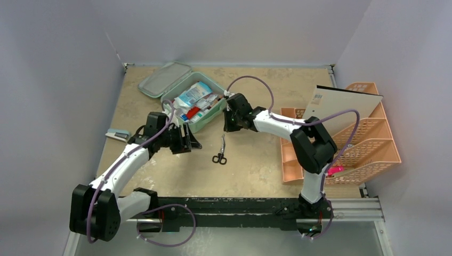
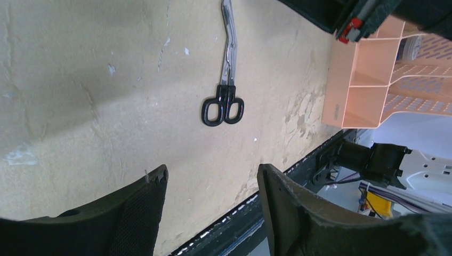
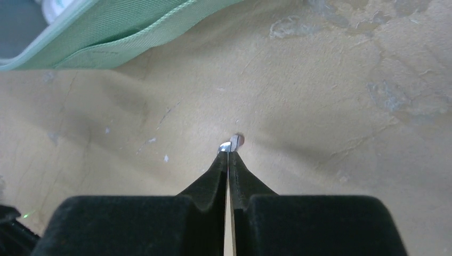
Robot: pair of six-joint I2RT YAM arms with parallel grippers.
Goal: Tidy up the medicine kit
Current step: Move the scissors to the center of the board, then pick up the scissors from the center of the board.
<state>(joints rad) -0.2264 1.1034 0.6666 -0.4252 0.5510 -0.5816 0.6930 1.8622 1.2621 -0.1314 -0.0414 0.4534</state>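
Observation:
The mint-green medicine kit point(image 1: 205, 124) stands open at the back left, its lid point(image 1: 164, 79) laid back, and holds several packets. Its green edge shows in the right wrist view point(image 3: 106, 37). Black-handled scissors point(image 1: 219, 154) lie on the table in front of it and also show in the left wrist view point(image 2: 226, 80). My right gripper point(image 1: 230, 127) is shut on the scissors' blade tip, and a silvery end point(image 3: 231, 143) pokes out past the closed gripper point(image 3: 229, 152). My left gripper point(image 1: 187, 140) is open and empty, left of the scissors, with bare table between its jaws point(image 2: 213, 181).
A peach lattice rack point(image 1: 368, 138) stands at the right with a white card point(image 1: 341, 101) leaning in it; it shows in the left wrist view point(image 2: 362, 85). A small grey-blue object point(image 1: 117, 134) lies at the left edge. A pink item point(image 1: 335, 170) sits in the rack.

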